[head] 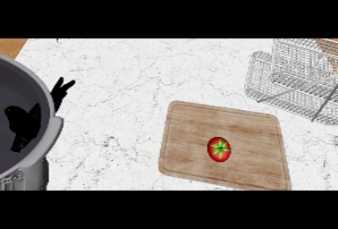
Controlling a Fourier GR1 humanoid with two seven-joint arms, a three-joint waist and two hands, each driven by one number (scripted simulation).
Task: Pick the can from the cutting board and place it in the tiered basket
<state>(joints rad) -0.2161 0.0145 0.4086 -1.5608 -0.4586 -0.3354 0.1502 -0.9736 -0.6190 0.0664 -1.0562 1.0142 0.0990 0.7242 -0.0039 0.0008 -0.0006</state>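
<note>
My head view, looking steeply down on the white marbled worktop (132,80): the red tomato with a green star-shaped calyx (220,149) sits upright on the pale wooden cutting board (198,134), a bit right of the board's centre, nothing touching it. The silver wire tiered basket (290,76) stands beyond the board at upper right, apart from it. At far left my grey forearm (23,120) fills the edge; the black left hand (63,89) shows just past it, fingers spread and straight, holding nothing, well apart from the tomato. Right hand not in view, so can't tell its state.

My read: the can is already off the board. Next I'd bring the can to the basket, and clear the wire rim before lowering.
</note>
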